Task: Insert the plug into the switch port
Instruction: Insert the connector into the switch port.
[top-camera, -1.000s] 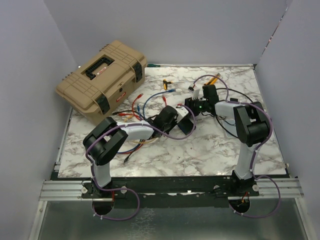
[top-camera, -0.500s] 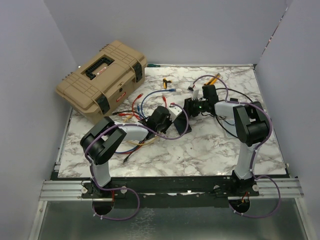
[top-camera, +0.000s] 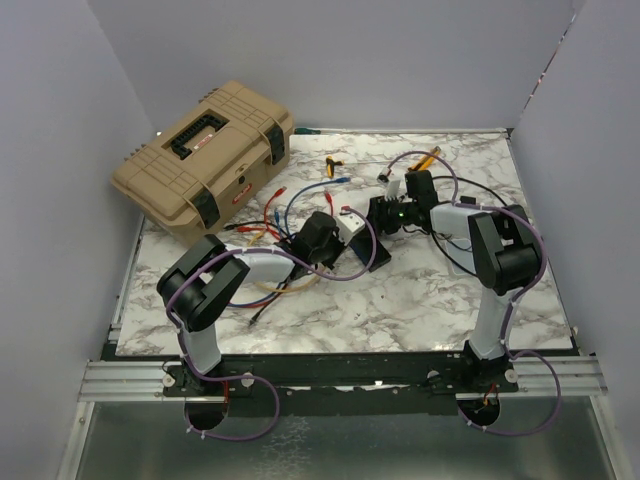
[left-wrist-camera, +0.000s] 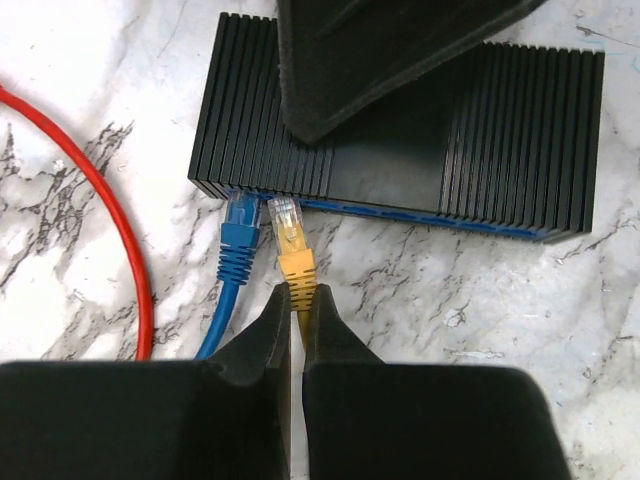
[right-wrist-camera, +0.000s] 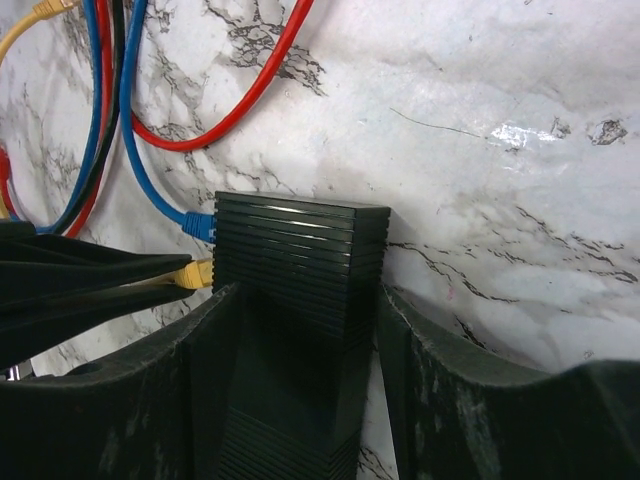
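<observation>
From above, the middle of the table is a knot of black arm parts and cables, but the switch can be picked out there between the grippers. The left wrist view shows it properly. The switch (left-wrist-camera: 520, 130) is a flat black box with fine ribbed sides, its top partly covered by a dark wedge cut off at the upper edge.

Along its lower, blue-trimmed port edge (left-wrist-camera: 420, 212) a blue plug (left-wrist-camera: 240, 225) sits in a socket. The yellow plug (left-wrist-camera: 288, 225), with its clear tip, is right beside it at the edge. Whether it is seated I can't tell.

The left gripper (left-wrist-camera: 296, 300) is pinched closed on the yellow boot just behind the plug. The right gripper (right-wrist-camera: 300, 320) straddles the switch's narrow end. I can't tell whether its matte black fingers (right-wrist-camera: 215, 340) actually squeeze it.

A glossy red cable (left-wrist-camera: 110, 200) curves over the white, grey-veined marble tabletop (left-wrist-camera: 450, 300). A tan plastic toolbox (top-camera: 205, 150) sits upper left, and plain pale walls (top-camera: 350, 60) enclose the table.
</observation>
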